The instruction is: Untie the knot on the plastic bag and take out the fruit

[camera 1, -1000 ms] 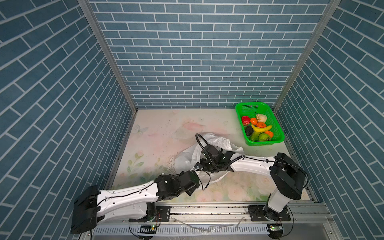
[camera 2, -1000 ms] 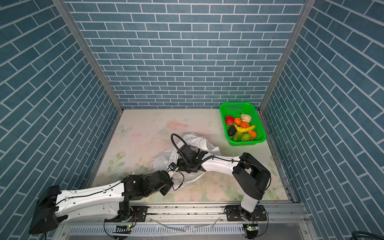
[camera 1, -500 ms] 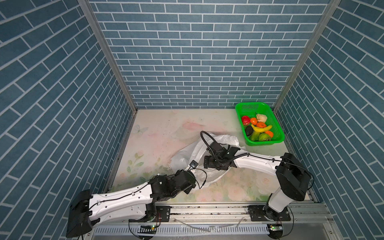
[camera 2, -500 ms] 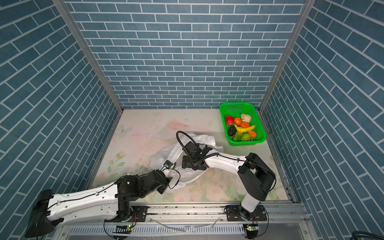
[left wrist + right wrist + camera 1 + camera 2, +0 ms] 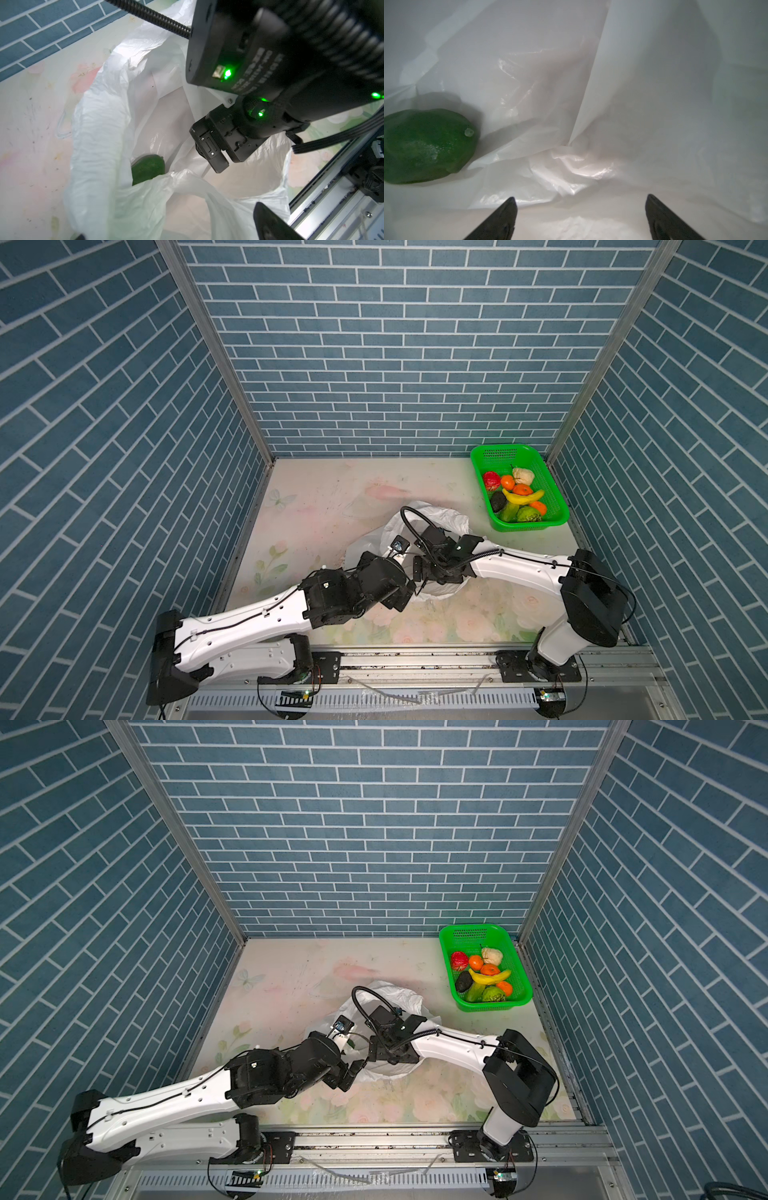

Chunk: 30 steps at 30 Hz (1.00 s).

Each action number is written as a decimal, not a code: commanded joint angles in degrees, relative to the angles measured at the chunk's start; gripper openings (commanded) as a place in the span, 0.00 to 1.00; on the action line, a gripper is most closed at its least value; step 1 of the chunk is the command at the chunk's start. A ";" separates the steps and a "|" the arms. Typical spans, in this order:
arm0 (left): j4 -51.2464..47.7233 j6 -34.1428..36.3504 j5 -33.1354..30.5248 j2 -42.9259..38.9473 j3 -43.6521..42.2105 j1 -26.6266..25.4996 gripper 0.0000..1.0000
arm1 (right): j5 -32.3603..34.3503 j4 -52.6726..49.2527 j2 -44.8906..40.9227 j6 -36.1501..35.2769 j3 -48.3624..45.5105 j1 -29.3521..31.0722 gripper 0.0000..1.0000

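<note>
**Grippers spread wide, one green fruit (image 5: pixel 148 169) inside the plastic bag (image 5: pixel 99 116)**

In both top views the two wrists meet over the plastic bag (image 5: pixel 449 518) (image 5: pixel 405 994) and cover most of it. Only its crumpled far edge and a near lobe show. A fold of the bag's rim hides half of the green fruit in the left wrist view. The frame edge cuts it off in the right wrist view (image 5: pixel 427 145), so its long axis cannot be judged. A small pale nub marks the end that shows there.

The bag lies about mid-table (image 5: pixel 324 497), a little to the right, with its mouth gaping. The green basket (image 5: pixel 505 454) sits in the far right corner, apart from the bag. It holds a red fruit (image 5: pixel 491 480), oranges (image 5: pixel 508 481), a pale cream piece (image 5: pixel 523 476), a dark avocado (image 5: pixel 498 502) and green ones (image 5: pixel 528 514). A banana (image 5: pixel 521 497) lies across them, left to right.

The right gripper (image 5: pixel 581 218) reaches inside the bag with its fingers far apart and nothing between them. The fruit lies off to one side of it. The left gripper (image 5: pixel 169 221) hangs above the bag, also spread wide, with no plastic between its fingers.
</note>
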 commanded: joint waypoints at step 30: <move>-12.91 5.40 -0.59 16.02 11.48 7.24 1.00 | 5.57 -2.44 -6.89 -0.83 -4.94 -2.21 0.96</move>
